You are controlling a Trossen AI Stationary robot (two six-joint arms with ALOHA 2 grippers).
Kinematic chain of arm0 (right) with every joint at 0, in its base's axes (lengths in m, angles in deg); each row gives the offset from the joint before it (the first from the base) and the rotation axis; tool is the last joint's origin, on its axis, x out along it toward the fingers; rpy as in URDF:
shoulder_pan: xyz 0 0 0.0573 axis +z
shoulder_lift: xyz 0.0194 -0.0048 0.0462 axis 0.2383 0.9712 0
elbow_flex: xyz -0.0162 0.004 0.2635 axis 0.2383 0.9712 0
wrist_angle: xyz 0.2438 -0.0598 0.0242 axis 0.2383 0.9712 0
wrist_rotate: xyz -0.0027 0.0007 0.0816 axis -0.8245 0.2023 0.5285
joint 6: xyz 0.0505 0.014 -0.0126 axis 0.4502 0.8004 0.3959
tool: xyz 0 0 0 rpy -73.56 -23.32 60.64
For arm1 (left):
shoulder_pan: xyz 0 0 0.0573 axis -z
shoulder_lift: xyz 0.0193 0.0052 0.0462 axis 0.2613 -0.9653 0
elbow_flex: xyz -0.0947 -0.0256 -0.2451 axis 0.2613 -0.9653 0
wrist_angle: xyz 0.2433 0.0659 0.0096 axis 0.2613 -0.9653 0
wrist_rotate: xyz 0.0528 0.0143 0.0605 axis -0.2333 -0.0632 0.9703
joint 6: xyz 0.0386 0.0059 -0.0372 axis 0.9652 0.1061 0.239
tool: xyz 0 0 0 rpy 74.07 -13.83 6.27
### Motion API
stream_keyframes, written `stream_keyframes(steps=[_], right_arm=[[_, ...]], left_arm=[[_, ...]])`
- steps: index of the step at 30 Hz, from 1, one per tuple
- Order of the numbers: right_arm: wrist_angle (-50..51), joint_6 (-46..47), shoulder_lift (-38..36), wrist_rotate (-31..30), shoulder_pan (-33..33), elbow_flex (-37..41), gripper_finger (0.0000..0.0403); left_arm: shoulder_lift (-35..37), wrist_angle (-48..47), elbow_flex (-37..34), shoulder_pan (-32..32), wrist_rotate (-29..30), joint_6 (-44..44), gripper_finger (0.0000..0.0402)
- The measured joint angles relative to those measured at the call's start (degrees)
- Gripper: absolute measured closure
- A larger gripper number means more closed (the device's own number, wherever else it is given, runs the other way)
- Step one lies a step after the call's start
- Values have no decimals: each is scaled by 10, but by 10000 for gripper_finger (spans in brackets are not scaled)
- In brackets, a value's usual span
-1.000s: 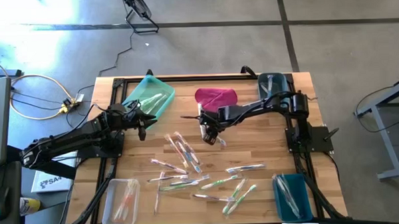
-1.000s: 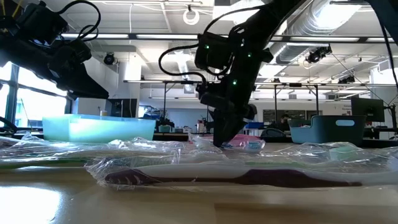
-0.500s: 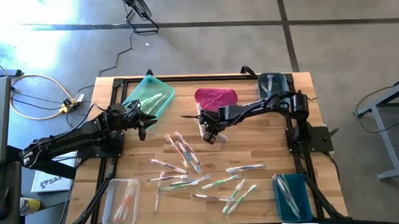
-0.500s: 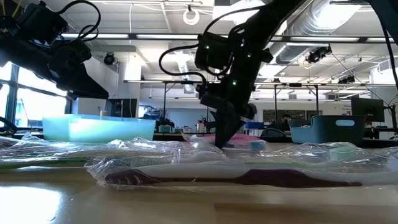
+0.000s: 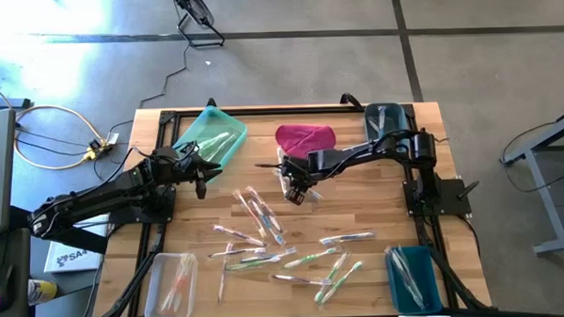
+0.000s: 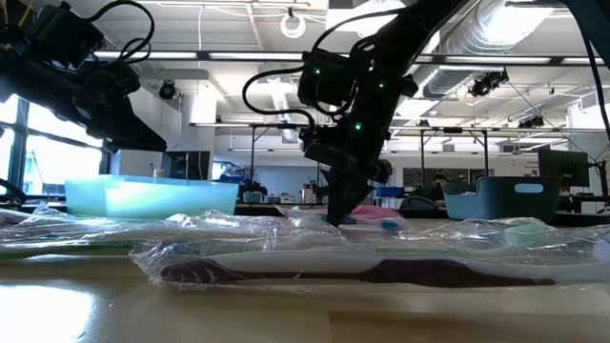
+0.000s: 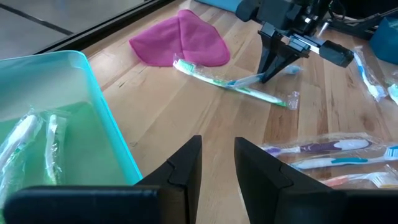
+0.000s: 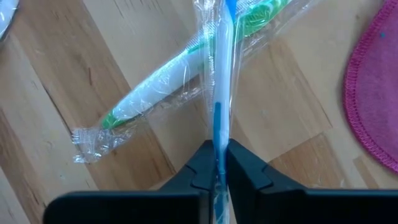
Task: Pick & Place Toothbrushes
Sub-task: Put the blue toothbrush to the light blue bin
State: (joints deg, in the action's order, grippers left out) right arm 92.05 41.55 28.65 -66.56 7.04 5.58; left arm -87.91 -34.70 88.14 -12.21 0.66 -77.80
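Dead centre in my high view, the right gripper is pinched on 1 blue-handled toothbrush in clear shiny wrapper; left gripper hangs slightly parted, holding nothing.

We look straight down on the whole table from overhead, and level across it from table height. Each wrist camera peers closely past its own fingers; both share the magenta cloth ahead.

worktop: pale wood, planked, matt | toothbrushes: sealed in clear glossy crinkled film | cloth: magenta fabric, stitched hem | tray: translucent teal plastic, smooth
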Motion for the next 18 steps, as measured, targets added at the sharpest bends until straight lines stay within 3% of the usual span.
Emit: stream_keyframes(steps=[18], right_arm=[[4,-1,-4,-15,7,1,391]], left_arm=[[0,0,0,0,1,0,309]])
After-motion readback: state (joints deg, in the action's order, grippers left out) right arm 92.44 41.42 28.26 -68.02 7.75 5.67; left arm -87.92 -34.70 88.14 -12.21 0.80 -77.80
